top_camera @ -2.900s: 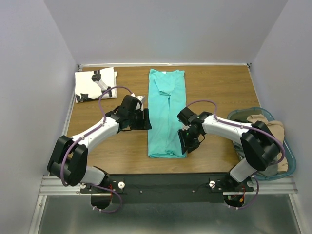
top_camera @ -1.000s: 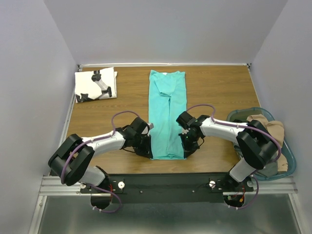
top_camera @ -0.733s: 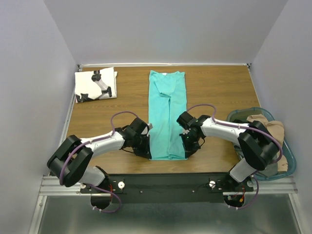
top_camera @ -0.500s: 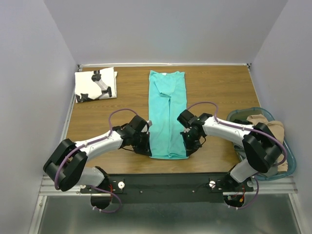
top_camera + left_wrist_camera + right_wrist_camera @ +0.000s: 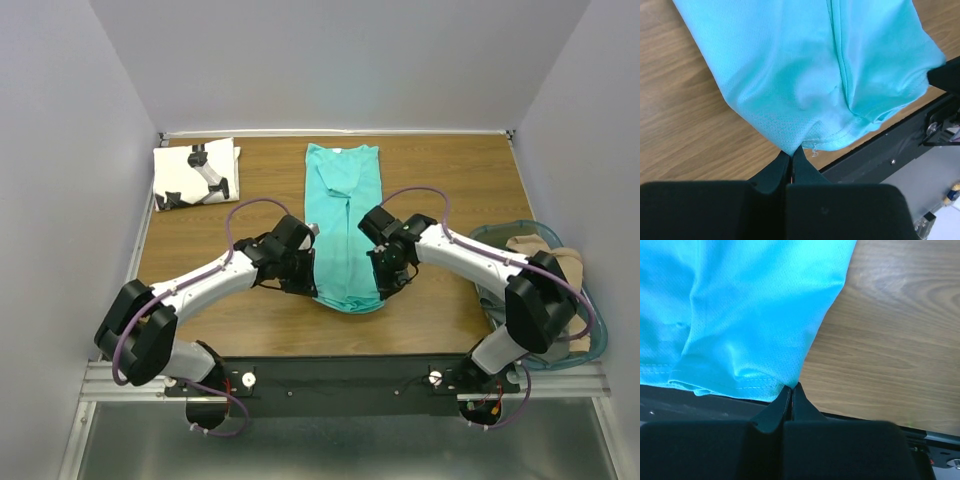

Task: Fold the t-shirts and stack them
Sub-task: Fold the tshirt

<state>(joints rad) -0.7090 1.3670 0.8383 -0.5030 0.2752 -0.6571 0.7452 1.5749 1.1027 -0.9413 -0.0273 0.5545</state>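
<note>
The turquoise t-shirt (image 5: 343, 215) lies as a long narrow strip down the middle of the table, collar at the far end. My left gripper (image 5: 312, 290) is shut on its near-left hem corner (image 5: 792, 147), and my right gripper (image 5: 380, 293) is shut on the near-right hem corner (image 5: 791, 385). Both corners are lifted off the wood, so the near hem (image 5: 350, 303) sags between them. The white t-shirt with black marks (image 5: 196, 172) lies folded at the far left corner.
A teal basket (image 5: 590, 320) holding beige cloth (image 5: 550, 262) sits at the table's right edge. The black mounting rail (image 5: 330, 375) runs along the near edge, just below the lifted hem. Walls close in on three sides.
My left gripper closed on the hem corner. Both grippers then rose and moved away from the near edge, lifting the turquoise shirt's near end off the table.
</note>
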